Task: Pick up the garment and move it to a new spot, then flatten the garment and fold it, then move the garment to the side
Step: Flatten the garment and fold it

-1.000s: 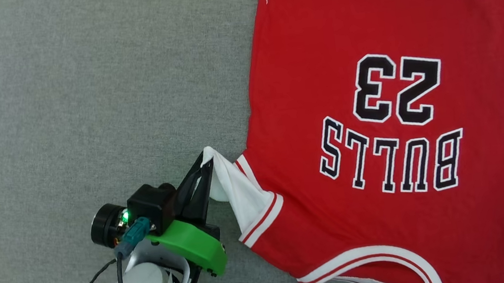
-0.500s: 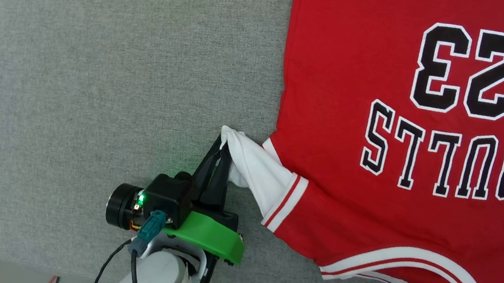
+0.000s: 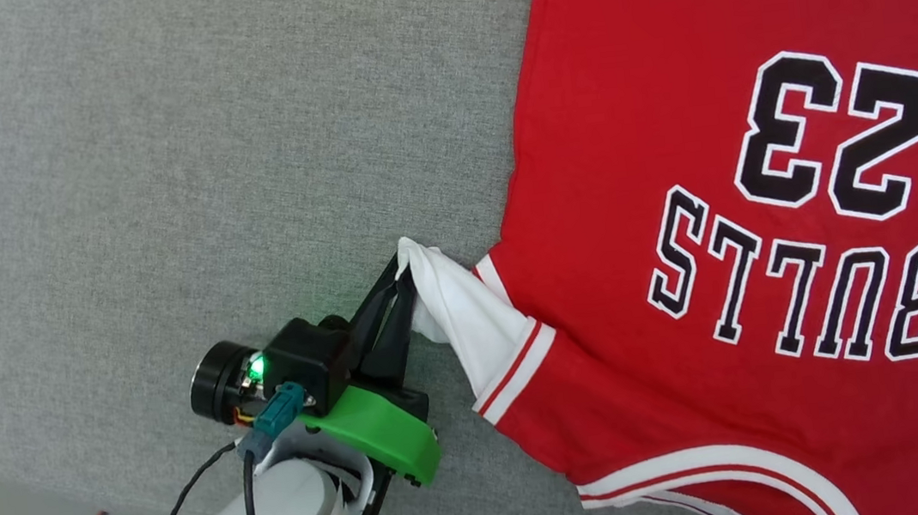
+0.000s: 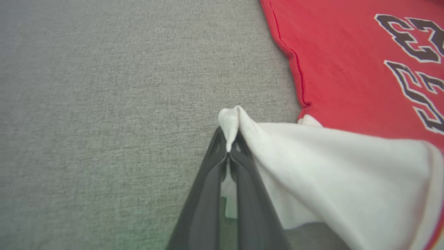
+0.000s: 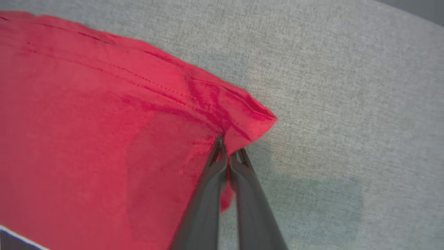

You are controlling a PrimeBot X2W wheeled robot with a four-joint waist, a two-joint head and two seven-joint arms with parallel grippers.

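Left pincer [image 3: 403,266] — tight on garment [image 3: 660,53]

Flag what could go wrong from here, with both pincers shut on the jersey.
1. The left pincer holds just the tip of the white sleeve; a tug may slip it free.
2. The right pincer bites a bunched hem corner of the jersey; lifting may keep the wrinkle or catch one layer only.
3. The left pincer may move too near the grey surface's edge; cloth could drag off.

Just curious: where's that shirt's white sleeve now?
Head view, lower middle: the white sleeve juts left from the garment, its tip pinched by the left gripper.
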